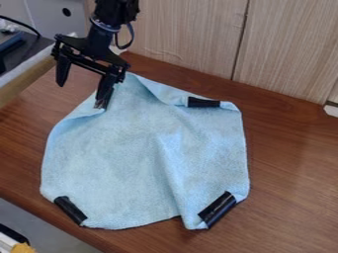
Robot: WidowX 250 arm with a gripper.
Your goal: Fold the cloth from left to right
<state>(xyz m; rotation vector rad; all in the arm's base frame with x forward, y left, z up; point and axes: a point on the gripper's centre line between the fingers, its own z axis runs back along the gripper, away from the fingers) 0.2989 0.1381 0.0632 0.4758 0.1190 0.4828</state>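
Cloth (119,158) spread on the wooden desk (290,178), running from near the back edge towards the front one, and it's rumpled, a ridge rising through its middle! Above its back-left corner, the gripper (80,95) is released, fingers wide apart, one right by the black tape (105,99) there, the other out past the fabric. Here's the danger: close from this spot and, if the corner isn't between the fingers, they could pinch nothing. Press too low and that near finger might shove the corner into a bunch. Even with a good grab, that ridge could spoil the fold.
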